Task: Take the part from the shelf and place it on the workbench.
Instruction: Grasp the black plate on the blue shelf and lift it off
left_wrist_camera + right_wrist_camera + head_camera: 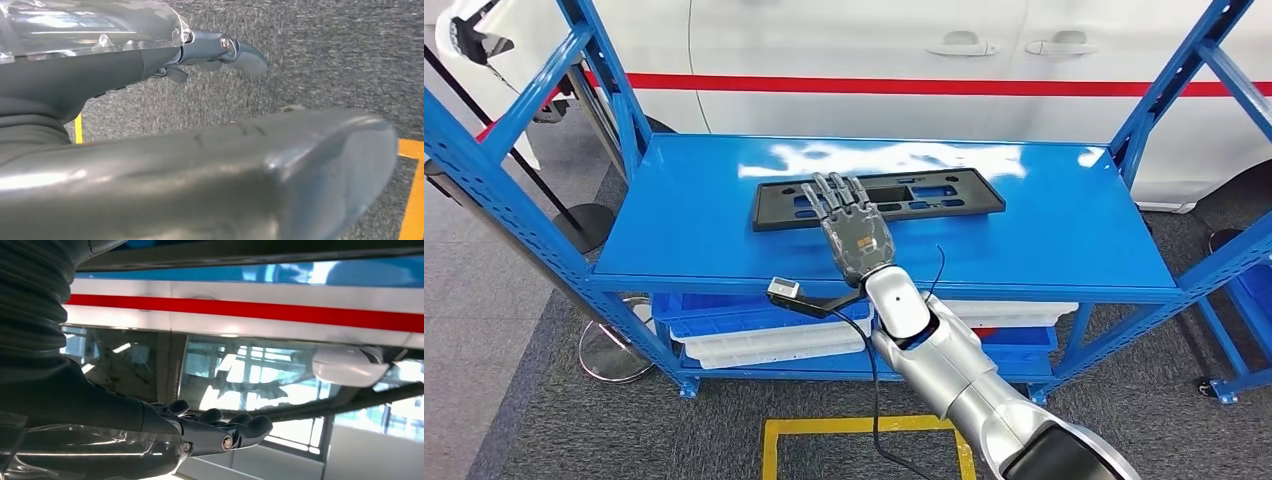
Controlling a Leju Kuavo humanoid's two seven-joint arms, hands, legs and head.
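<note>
Grey carpet with a yellow taped square (864, 432) at six o'clock lies under a blue steel shelf rack (674, 240), and behind the rack stands a white vehicle with a red stripe (904, 85). On the rack's glossy blue top shelf, a little past centre toward twelve o'clock, lies the part, a long flat black plastic panel with cut-outs (944, 192), lengthwise across the shelf. The right hand (852, 225) reaches in from five o'clock on its silver arm, palm down, fingers (829, 190) stretched out straight and apart over the panel's nine o'clock half; whether they touch the panel I cannot tell, and they grasp nothing. In the right wrist view the same hand (220, 432) shows its fingers extended side by side, with the vehicle's stripe and windows beyond. The left hand (220, 52) hangs over the carpet, its fingers loosely extended and holding nothing. On the lower shelf sit white and blue plastic trays (764, 335).
</note>
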